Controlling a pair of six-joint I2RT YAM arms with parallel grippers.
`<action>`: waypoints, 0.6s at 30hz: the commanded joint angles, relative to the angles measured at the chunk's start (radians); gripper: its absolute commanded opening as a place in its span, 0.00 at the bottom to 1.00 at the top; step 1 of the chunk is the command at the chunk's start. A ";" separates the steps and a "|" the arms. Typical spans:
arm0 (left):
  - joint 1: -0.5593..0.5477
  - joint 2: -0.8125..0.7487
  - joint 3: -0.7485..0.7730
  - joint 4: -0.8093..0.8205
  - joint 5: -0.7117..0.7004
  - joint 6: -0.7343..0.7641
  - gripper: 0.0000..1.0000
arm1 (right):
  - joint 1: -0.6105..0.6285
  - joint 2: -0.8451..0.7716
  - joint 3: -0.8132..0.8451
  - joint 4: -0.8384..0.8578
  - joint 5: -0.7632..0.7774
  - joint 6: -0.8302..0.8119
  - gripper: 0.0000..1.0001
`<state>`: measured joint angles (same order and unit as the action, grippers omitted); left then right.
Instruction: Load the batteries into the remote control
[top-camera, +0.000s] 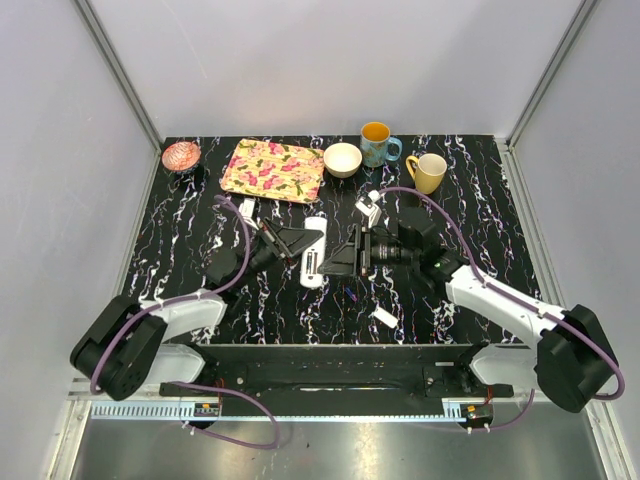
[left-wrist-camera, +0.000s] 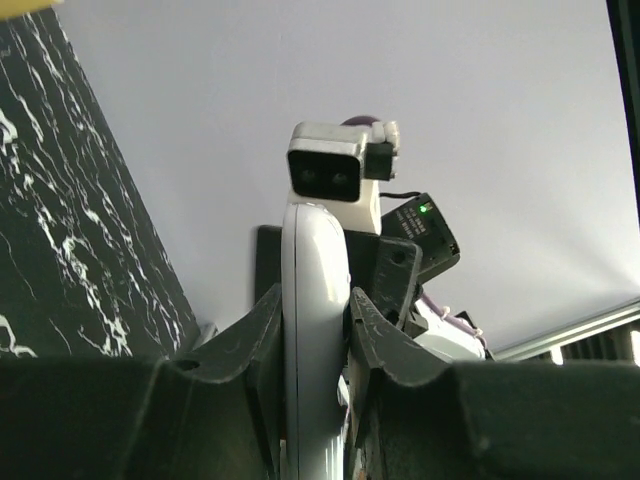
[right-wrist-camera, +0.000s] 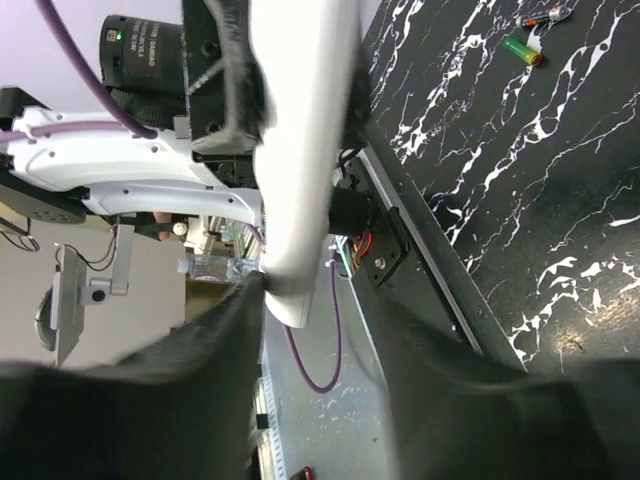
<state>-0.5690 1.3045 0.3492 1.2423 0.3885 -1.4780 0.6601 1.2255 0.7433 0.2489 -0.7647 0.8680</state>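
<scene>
So the remote control (top-camera: 314, 250) is sitting mid-frame in the top view, lifted off the black marble table (top-camera: 480, 200) and hanging between the two arms. The left gripper (left-wrist-camera: 315, 315) is clamping it tight on both long sides. The right gripper (right-wrist-camera: 320, 300) is straddling the remote's rounded end with its fingers spread, and a gap is showing on one side. Two batteries are lying loose at the upper right of the right wrist view, a green one (right-wrist-camera: 521, 48) and a thinner one (right-wrist-camera: 546, 16). The small white cover piece (top-camera: 385, 317) is lying lower right of the remote.
</scene>
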 joint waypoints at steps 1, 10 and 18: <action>0.015 -0.083 0.013 -0.038 -0.063 0.090 0.00 | -0.013 0.002 0.021 0.013 -0.033 0.000 0.67; 0.015 -0.080 0.010 -0.052 -0.065 0.087 0.00 | -0.013 0.005 -0.007 0.147 -0.012 0.083 0.36; 0.015 -0.063 0.024 -0.020 -0.057 0.065 0.00 | -0.011 0.061 0.013 0.176 -0.027 0.108 0.27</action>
<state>-0.5537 1.2373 0.3492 1.1450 0.3435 -1.4086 0.6514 1.2606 0.7322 0.3557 -0.7746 0.9546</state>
